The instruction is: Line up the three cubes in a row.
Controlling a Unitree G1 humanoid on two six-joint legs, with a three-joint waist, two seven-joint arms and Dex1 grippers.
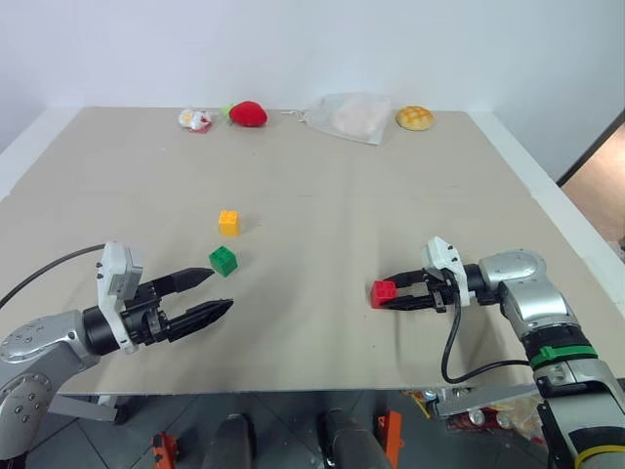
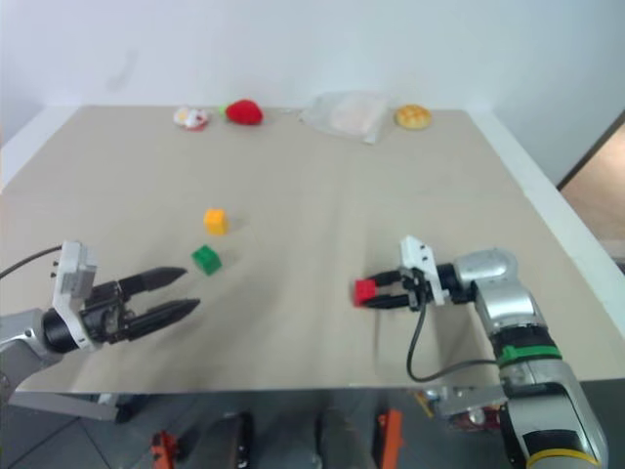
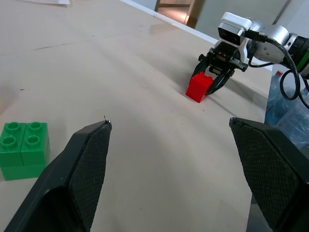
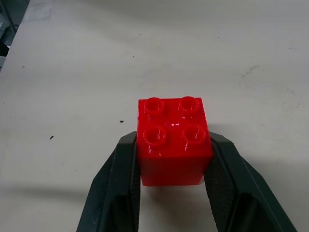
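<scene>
The red cube [image 1: 383, 292] is at the right front of the table, studs up, and my right gripper [image 1: 387, 296] is shut on its two sides; the right wrist view shows its fingers [image 4: 120, 179] pressed against the cube [image 4: 173, 140]. It is at or just above the table surface; I cannot tell which. The green cube [image 1: 224, 261] and the yellow-orange cube [image 1: 229, 222] lie close together left of centre, the yellow one farther back. My left gripper [image 1: 222, 289] is open and holds nothing, just in front of the green cube [image 3: 23, 147].
Along the far edge of the table [image 1: 322, 186] lie a small white and red item [image 1: 195, 120], a red plush strawberry [image 1: 248, 113], a clear plastic bag [image 1: 350, 117] and a round bun [image 1: 414, 118]. The table's front edge runs some way in front of both grippers.
</scene>
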